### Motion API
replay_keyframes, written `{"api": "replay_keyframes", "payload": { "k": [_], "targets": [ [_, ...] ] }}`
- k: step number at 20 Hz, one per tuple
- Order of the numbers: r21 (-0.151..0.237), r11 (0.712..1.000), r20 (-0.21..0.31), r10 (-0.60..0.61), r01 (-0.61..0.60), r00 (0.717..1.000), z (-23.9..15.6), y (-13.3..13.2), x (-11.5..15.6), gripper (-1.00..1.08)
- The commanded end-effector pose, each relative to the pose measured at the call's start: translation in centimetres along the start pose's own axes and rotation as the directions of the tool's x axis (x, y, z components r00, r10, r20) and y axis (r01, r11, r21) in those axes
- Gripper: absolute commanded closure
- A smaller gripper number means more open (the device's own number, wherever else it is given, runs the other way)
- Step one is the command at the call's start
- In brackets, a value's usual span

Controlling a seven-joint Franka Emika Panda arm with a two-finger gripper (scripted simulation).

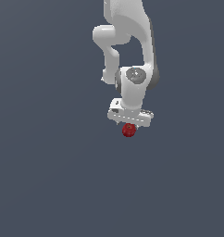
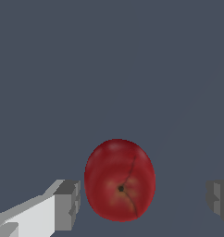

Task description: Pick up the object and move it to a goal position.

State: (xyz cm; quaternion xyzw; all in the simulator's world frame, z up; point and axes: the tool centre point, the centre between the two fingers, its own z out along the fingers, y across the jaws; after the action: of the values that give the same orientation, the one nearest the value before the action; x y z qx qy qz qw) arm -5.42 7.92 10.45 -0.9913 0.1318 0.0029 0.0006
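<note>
The tool (image 2: 144,199) stands released, fingers (image 2: 67,203) either side of the fruit (image 2: 119,180). Likely light, smooth and slippery; pinch across its widest middle.

From my seat the grey worktop (image 1: 49,176) lies bare on every side of the plum (image 2: 119,180), so I see open approach all round. In the wrist view the hand (image 2: 144,199) straddles it, fingers (image 2: 67,203) spread, with a narrow gap on one side and a wider one on the other.
</note>
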Motion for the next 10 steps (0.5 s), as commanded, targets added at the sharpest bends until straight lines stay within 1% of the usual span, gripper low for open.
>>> {"api": "replay_keyframes", "payload": {
  "k": [1,6,10],
  "targets": [
    [0.000,1.000,-0.003,0.020,-0.020,1.000,0.36,-0.54,-0.64,-0.92],
    [0.000,0.999,-0.005,0.040,-0.040,0.999,0.77,-1.14,-1.38,-0.92],
    [0.000,0.999,-0.005,0.040,-0.040,0.999,0.81,-1.20,-1.44,-0.92]
  ]
}}
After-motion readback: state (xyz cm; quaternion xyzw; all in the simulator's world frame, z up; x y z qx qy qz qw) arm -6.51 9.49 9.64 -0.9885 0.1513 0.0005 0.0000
